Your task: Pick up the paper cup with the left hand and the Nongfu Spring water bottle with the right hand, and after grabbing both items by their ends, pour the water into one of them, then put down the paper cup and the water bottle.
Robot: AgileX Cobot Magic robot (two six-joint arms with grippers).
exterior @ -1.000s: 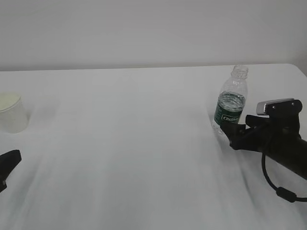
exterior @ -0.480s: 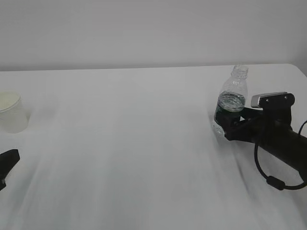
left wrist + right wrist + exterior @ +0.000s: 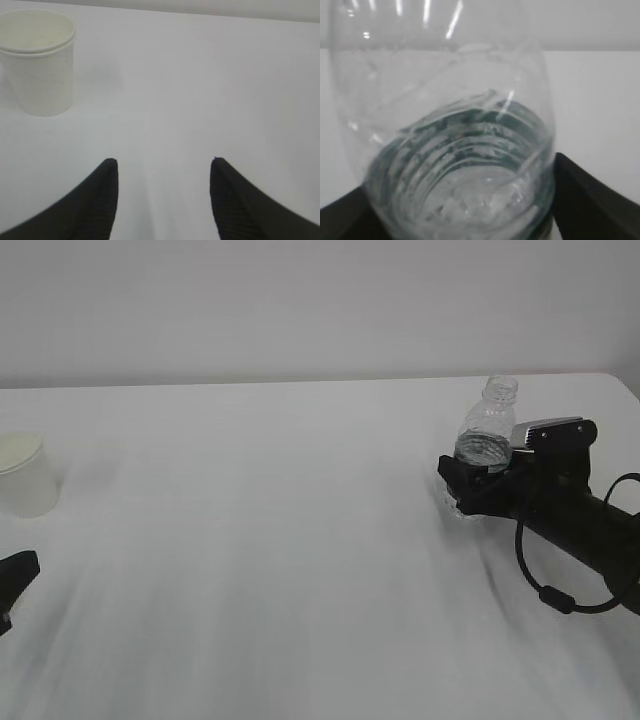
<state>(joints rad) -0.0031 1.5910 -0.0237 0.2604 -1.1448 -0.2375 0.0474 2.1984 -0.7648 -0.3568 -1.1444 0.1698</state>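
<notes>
Nongfu Spring water bottle (image 3: 487, 445) stands upright near the right edge of the white table (image 3: 300, 540) in the exterior view, capless, with water (image 3: 483, 450) sitting low in it. The right end effector (image 3: 470, 485) has its jaws set either side of the lower body, over the green label, and whether they touch the plastic cannot be told from here. Far across the table the paper cup (image 3: 22, 475) stands upright at the left edge, with only the tip of the left end effector (image 3: 15, 575) showing below it, well apart from the cup.

From the left wrist, the left end effector (image 3: 164, 172) is open and empty, its two black fingers (image 3: 100, 200) spread over bare table. The paper cup (image 3: 37, 62) sits ahead and off to the left of the gap, not between the fingers.

From the right wrist, the bottle (image 3: 450, 125) fills the picture, the dark jaws visible at both lower corners, wide apart and flanking it; contact is not clear, so it looks bracketed rather than firmly held.

Risks, as I judge them: the thin ribbed plastic may buckle under a hard squeeze and push water out of the open neck, while a loose grip may let it slip or tip on lifting. The left arm, advancing straight, would likely miss or knock the light cup over.
</notes>
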